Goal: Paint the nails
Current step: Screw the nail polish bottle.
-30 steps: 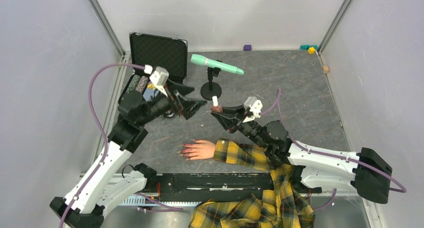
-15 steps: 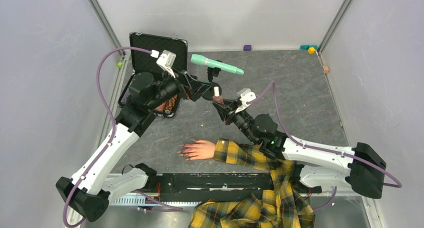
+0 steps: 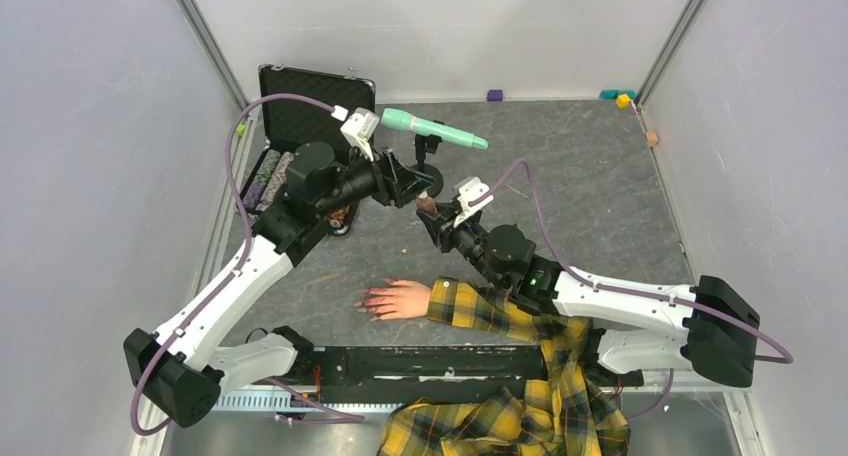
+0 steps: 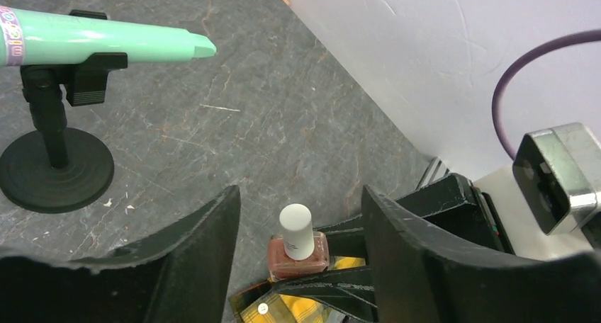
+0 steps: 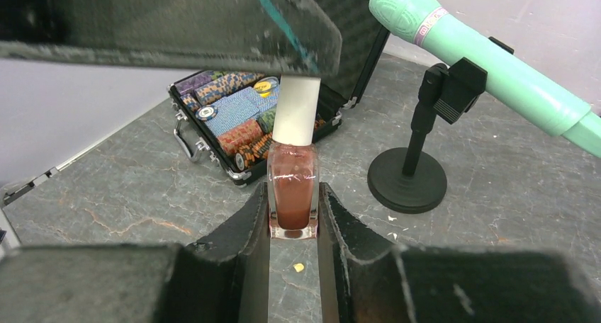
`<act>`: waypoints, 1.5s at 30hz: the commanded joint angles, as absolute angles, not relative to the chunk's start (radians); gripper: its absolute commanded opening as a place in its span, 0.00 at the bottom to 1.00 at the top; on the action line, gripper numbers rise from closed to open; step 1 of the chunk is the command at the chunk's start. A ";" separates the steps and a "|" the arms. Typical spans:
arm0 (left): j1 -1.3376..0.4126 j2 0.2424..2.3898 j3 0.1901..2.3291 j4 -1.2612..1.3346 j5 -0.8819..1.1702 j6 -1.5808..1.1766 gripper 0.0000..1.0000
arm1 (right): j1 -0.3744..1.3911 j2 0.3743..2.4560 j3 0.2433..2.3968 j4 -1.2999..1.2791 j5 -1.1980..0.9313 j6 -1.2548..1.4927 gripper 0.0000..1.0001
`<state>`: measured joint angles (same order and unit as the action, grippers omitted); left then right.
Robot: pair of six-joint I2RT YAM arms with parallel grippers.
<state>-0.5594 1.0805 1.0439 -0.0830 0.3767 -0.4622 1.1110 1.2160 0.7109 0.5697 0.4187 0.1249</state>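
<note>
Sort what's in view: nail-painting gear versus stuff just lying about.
Belongs to the job:
- the nails on the mannequin hand
- the polish bottle, clamped in the right pincer
- the left pincer, open either side of the bottle's white cap

Lying about:
- the green microphone on its stand
- the open case of poker chips
- small coloured blocks at the back

No word or number can be read with certainty. The mint-green microphone carries a pale band near its head, printed with pink-purple letters. In the left wrist view the band is cut by the edge, and in the right wrist view it is too small to spell out. The poker chips in the open case bear printed faces, too small to read.
</note>
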 commanded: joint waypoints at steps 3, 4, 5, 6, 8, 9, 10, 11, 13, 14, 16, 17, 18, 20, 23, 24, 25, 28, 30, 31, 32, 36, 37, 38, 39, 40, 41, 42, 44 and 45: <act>-0.588 1.092 1.070 -0.114 0.375 -0.453 0.61 | 1.120 1.221 0.770 0.588 0.445 0.114 0.00; -0.592 1.094 1.073 -0.119 0.372 -0.450 0.60 | 1.120 1.220 0.770 0.588 0.444 0.114 0.00; -0.594 1.096 1.075 -0.125 0.368 -0.448 0.59 | 1.120 1.220 0.770 0.587 0.444 0.113 0.00; -0.596 1.099 1.075 -0.128 0.367 -0.447 0.56 | 1.120 1.218 0.769 0.586 0.445 0.112 0.00; -0.602 1.104 1.077 -0.129 0.368 -0.447 0.52 | 1.121 1.218 0.769 0.586 0.446 0.111 0.00; -0.604 1.105 1.077 -0.130 0.368 -0.447 0.50 | 1.122 1.217 0.769 0.586 0.447 0.112 0.00; -0.606 1.109 1.078 -0.132 0.368 -0.446 0.49 | 1.121 1.217 0.769 0.585 0.447 0.113 0.00; -0.609 1.111 1.080 -0.136 0.369 -0.446 0.47 | 1.121 1.216 0.769 0.584 0.448 0.113 0.00; -0.612 1.115 1.083 -0.140 0.369 -0.445 0.41 | 1.123 1.216 0.767 0.584 0.449 0.113 0.00; -0.616 1.118 1.083 -0.140 0.371 -0.445 0.36 | 1.123 1.214 0.767 0.584 0.450 0.113 0.00; -0.620 1.118 1.083 -0.140 0.373 -0.445 0.22 | 1.123 1.213 0.764 0.584 0.456 0.116 0.00; -0.621 1.119 1.082 -0.141 0.374 -0.445 0.17 | 1.123 1.210 0.762 0.586 0.458 0.119 0.00; -0.623 1.120 1.081 -0.139 0.377 -0.445 0.12 | 1.123 1.209 0.760 0.587 0.461 0.122 0.00; -0.628 1.126 1.083 -0.140 0.387 -0.446 0.05 | 1.122 1.200 0.754 0.593 0.462 0.130 0.00; -0.634 1.135 1.087 -0.140 0.410 -0.449 0.02 | 1.121 1.186 0.744 0.595 0.469 0.137 0.00; -0.636 1.136 1.088 -0.140 0.415 -0.448 0.02 | 1.121 1.178 0.738 0.599 0.469 0.139 0.00; -0.639 1.137 1.089 -0.140 0.422 -0.448 0.02 | 1.121 1.170 0.732 0.604 0.468 0.142 0.00; -0.642 1.133 1.091 -0.131 0.445 -0.445 0.02 | 1.115 1.145 0.710 0.626 0.451 0.153 0.00; -0.643 1.129 1.089 -0.122 0.467 -0.444 0.02 | 1.104 1.125 0.694 0.639 0.423 0.167 0.00; -0.643 1.129 1.090 -0.119 0.478 -0.443 0.02 | 1.097 1.117 0.687 0.646 0.407 0.181 0.00; -0.643 1.127 1.091 -0.113 0.493 -0.442 0.02 | 1.090 1.107 0.678 0.654 0.388 0.193 0.00; -0.646 1.128 1.099 -0.102 0.572 -0.431 0.02 | 1.058 1.067 0.636 0.703 0.305 0.230 0.00; -0.647 1.130 1.102 -0.100 0.596 -0.428 0.02 | 1.047 1.055 0.625 0.723 0.284 0.246 0.00; -0.649 1.130 1.105 -0.095 0.626 -0.424 0.02 | 1.036 1.045 0.610 0.742 0.255 0.259 0.00; -0.649 1.129 1.106 -0.089 0.649 -0.422 0.02 | 1.022 1.033 0.593 0.769 0.222 0.279 0.00; -0.651 1.129 1.106 -0.084 0.677 -0.420 0.02 | 1.009 1.023 0.578 0.797 0.194 0.301 0.00; -0.652 1.129 1.106 -0.075 0.699 -0.419 0.02 | 0.995 1.011 0.562 0.824 0.160 0.320 0.00; -0.653 1.124 1.106 -0.067 0.727 -0.419 0.02 | 0.983 1.000 0.545 0.856 0.127 0.342 0.00; -0.653 1.117 1.107 -0.050 0.778 -0.418 0.02 | 0.963 0.980 0.516 0.913 0.080 0.380 0.00; -0.654 1.113 1.105 -0.039 0.805 -0.418 0.02 | 0.957 0.972 0.506 0.936 0.063 0.396 0.00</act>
<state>-0.6369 1.1324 1.0752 -0.0624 0.6041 -0.4477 1.0111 1.0252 0.5373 0.7120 0.1326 0.2970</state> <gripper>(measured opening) 0.206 0.286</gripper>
